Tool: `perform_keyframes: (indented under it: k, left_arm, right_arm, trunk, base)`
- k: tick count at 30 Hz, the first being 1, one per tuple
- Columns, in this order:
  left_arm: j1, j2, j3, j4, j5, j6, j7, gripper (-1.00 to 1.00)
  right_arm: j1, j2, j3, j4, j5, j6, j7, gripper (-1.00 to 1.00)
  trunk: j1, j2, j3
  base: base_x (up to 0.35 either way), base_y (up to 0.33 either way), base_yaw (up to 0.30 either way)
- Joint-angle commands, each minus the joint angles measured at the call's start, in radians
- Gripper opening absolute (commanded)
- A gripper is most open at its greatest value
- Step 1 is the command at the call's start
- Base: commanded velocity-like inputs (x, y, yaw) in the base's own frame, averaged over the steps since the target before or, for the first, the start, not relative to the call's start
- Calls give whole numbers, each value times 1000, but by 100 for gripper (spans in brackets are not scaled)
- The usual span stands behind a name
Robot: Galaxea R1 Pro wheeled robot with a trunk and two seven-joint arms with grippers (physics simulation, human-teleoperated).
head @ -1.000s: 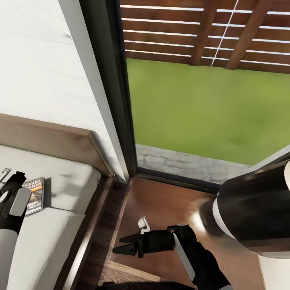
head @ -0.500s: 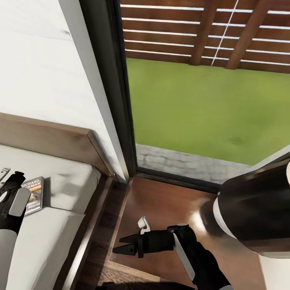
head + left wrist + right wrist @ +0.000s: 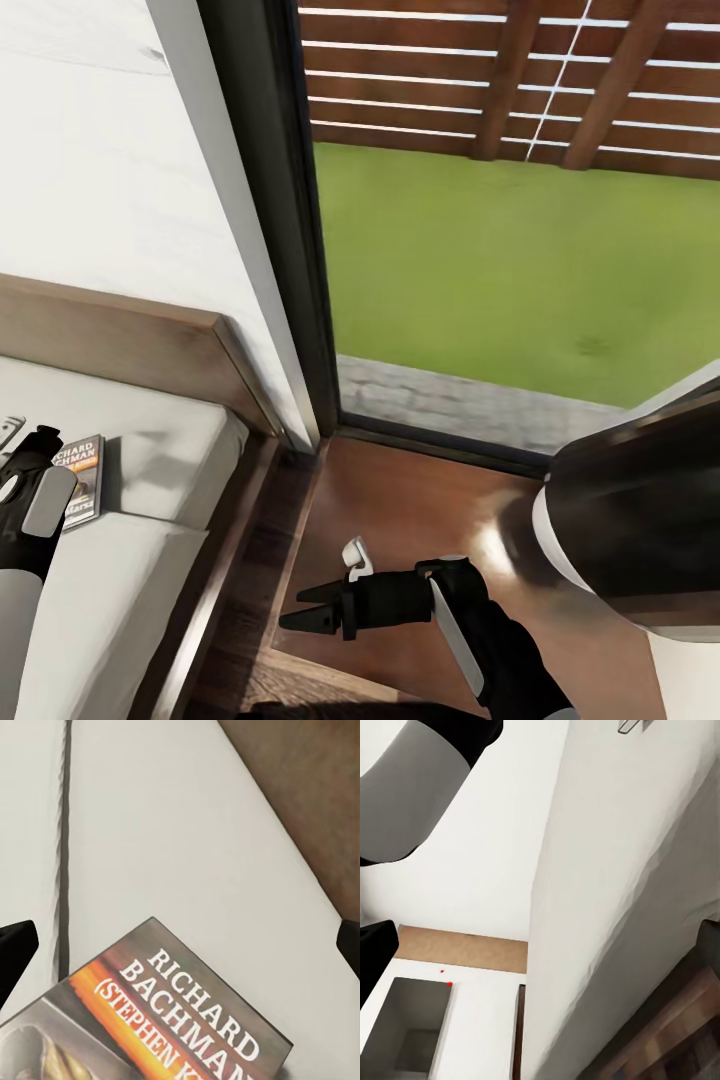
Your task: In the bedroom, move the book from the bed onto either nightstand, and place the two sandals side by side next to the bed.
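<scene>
The book (image 3: 84, 478) lies flat on the pale mattress of the bed (image 3: 150, 560), near the wooden headboard. Its "RICHARD BACHMAN" cover (image 3: 180, 1020) is close under the left wrist camera. My left gripper (image 3: 30, 442) hovers at the book's left edge. It is open, with the dark fingertips (image 3: 15, 949) wide apart and nothing between them. My right gripper (image 3: 308, 608) is open and empty, held over the left edge of the nightstand (image 3: 420, 510) and pointing toward the bed. The sandals are out of view.
A lamp with a black shade (image 3: 640, 520) stands on the nightstand's right part, close to my right forearm. A narrow strip of wood floor (image 3: 265, 560) separates bed and nightstand. Behind them are a white wall (image 3: 110, 180) and a dark-framed window (image 3: 290, 250) onto grass.
The whole picture has shifted very slightly, so the camera moved. The left gripper now covers a little more of the book's left edge. The right arm has not moved.
</scene>
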Motion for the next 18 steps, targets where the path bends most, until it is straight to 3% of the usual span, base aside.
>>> perform_keyframes:
  k: [1, 9, 18]
  left_arm:
    - [0, 0, -2, 0, 11, -7, 2, 100]
    - [0, 0, -2, 0, 11, -7, 1, 100]
    - [0, 0, -2, 0, 11, -7, 2, 100]
  right_arm:
    - [0, 0, 1, 0, -6, 7, -1, 100]
    - [0, 0, 1, 0, -6, 6, -1, 100]
    - [0, 0, 1, 0, -6, 6, 0, 100]
  trunk:
    - [0, 0, -1]
    - [0, 0, -1]
    - [34, -63, -29]
  base:
    - [0, 0, 0]
    - [0, 0, 0]
    - [0, 0, 0]
